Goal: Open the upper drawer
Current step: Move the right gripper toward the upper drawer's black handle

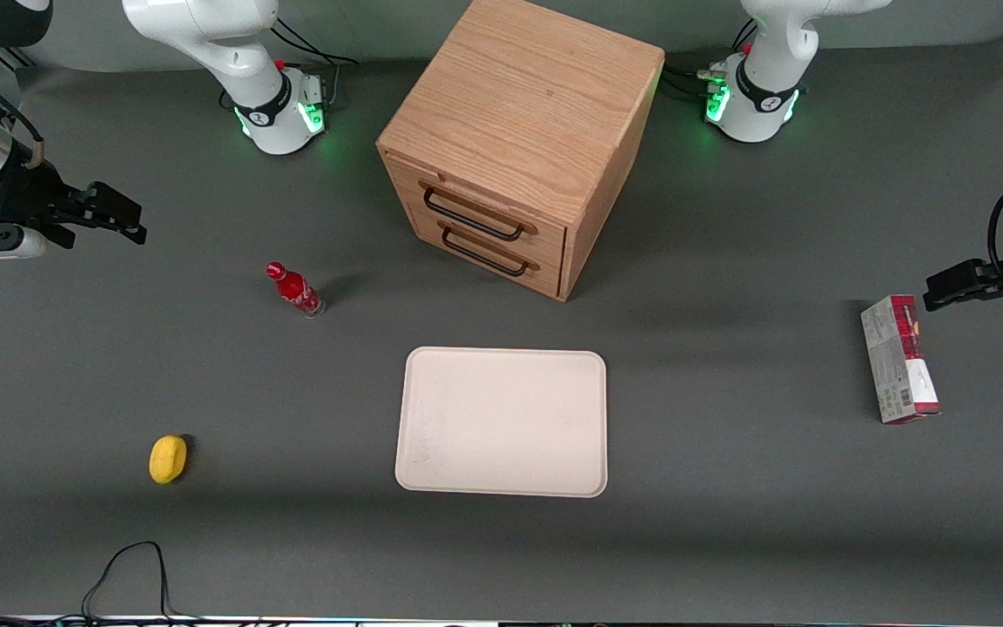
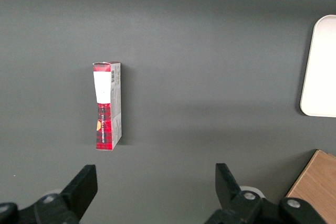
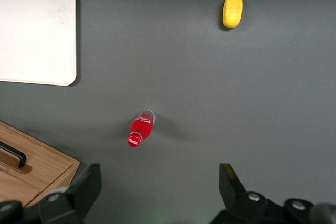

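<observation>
My gripper (image 1: 123, 218) hangs above the table (image 1: 728, 540) at the working arm's end, well apart from the cabinet (image 1: 523, 113), fingers (image 3: 84, 190) spread wide with nothing between them. Below it the wrist view shows bare mat, the red bottle and the lemon.

Upper drawer (image 1: 484, 202): light-oak wood front, topmost of two in the boxy oak cabinet, which stands near the middle of the table, farther from the front camera than the tray. Grain runs along the front. A wide thin black bar handle (image 1: 471, 219) spans most of its width and stands slightly off the wood, with a darker recess strip above it. The drawer looks shut, front flush with the cabinet face. The cabinet is turned at an angle, so the drawer fronts face toward the working arm's end and the front camera. The lower drawer (image 1: 501, 252) sits directly beneath, same wood, its own black handle, also shut. In the right wrist view a corner of the cabinet and one end of a black handle (image 3: 13, 153) show.

Red cola bottle (image 1: 294, 290) stands upright on the table in front of the drawers, apart from them. Yellow lemon (image 1: 168, 459) lies nearer the front camera than the bottle. Cream rectangular tray (image 1: 501, 422) lies flat, nearer the camera than the cabinet. Red-and-white carton (image 1: 898, 359) lies toward the parked arm's end.
</observation>
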### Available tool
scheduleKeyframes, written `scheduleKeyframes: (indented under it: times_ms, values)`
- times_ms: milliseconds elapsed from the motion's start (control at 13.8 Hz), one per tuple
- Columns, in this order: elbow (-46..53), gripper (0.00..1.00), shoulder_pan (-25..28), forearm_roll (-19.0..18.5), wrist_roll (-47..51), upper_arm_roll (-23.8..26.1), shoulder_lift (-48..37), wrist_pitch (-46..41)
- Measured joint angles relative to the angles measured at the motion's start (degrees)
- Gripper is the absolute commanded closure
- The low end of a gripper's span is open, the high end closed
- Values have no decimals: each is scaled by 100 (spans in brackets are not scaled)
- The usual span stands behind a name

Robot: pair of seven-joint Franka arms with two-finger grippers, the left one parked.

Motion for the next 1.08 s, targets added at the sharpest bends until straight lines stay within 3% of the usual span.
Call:
scheduleKeyframes:
  times_ms: [217, 434, 1084]
  values:
    - [16, 0, 4, 1, 4, 54, 3, 0]
    - [189, 0, 16, 7, 9, 505, 140, 1]
    - [1098, 0, 80, 9, 7, 3261, 1364, 22]
